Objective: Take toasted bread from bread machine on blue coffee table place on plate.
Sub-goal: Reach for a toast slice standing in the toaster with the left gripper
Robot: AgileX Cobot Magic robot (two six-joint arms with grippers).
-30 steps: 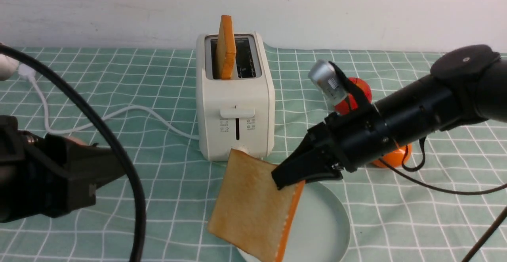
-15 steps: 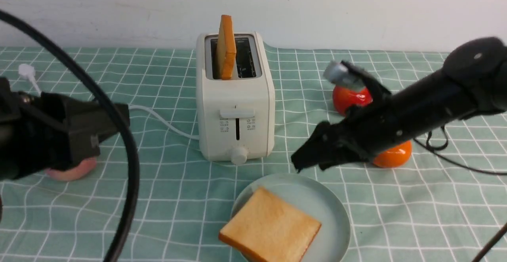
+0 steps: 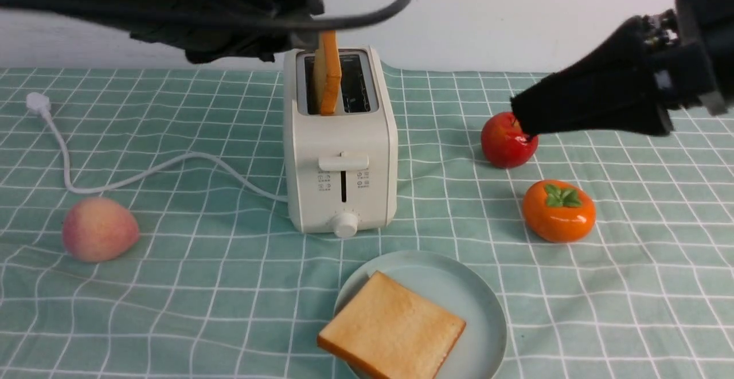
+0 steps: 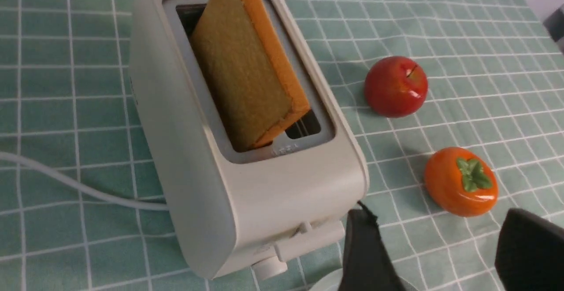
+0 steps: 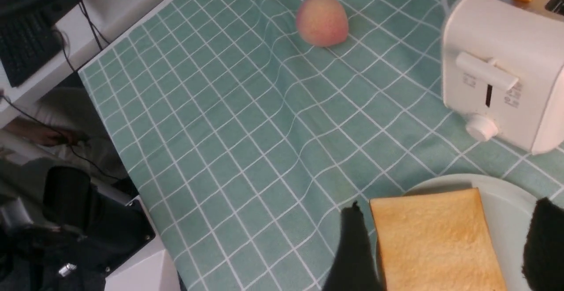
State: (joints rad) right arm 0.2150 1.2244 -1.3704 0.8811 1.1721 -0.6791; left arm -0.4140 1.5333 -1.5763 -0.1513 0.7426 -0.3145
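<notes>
Teal-clothed blue coffee table (image 3: 172,287): one toast slice (image 3: 393,333) lies flat on plate (image 3: 484,310), in front of bread machine (image 3: 344,155); second slice (image 3: 328,72) stands in its left slot. Above that slice, left gripper (image 4: 436,225) hovers, fingers spread, empty. Off right, right gripper (image 3: 519,116) sits raised, well apart from plate, spread, empty.

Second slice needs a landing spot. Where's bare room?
Plate: bare crescent along its far and right rim, beside the slice lying there. Cloth: wide bare stretch between peach, toaster and plate; another right of the plate, nearer than the persimmon. Crowded: apple and persimmon close together right of toaster; cord runs left of it.
</notes>
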